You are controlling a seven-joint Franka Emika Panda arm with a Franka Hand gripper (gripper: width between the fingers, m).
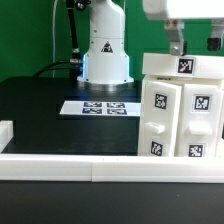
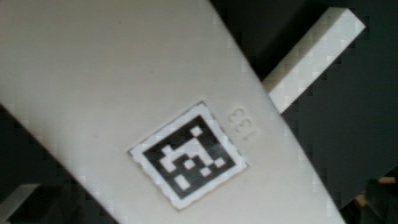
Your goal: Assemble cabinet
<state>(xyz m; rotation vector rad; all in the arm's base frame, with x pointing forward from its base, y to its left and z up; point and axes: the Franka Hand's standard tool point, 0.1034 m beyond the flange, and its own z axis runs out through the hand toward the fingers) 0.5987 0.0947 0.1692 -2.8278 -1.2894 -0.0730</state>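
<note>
The cabinet (image 1: 180,115) is a large white box with several square black-and-white tags, standing at the exterior view's right. A white tagged panel (image 1: 185,65) lies across its top. My gripper (image 1: 195,45) hangs straight above that top panel, its two fingers spread wide with nothing between them, their tips just above the panel. In the wrist view a white tagged panel (image 2: 187,155) fills most of the picture at very close range, with a white bar (image 2: 320,50) beyond it. My fingers show at the wrist view's bottom left and right corners.
The marker board (image 1: 95,106) lies on the black table in front of the white robot base (image 1: 105,50). A low white rim (image 1: 100,165) runs along the table's front edge and the exterior view's left.
</note>
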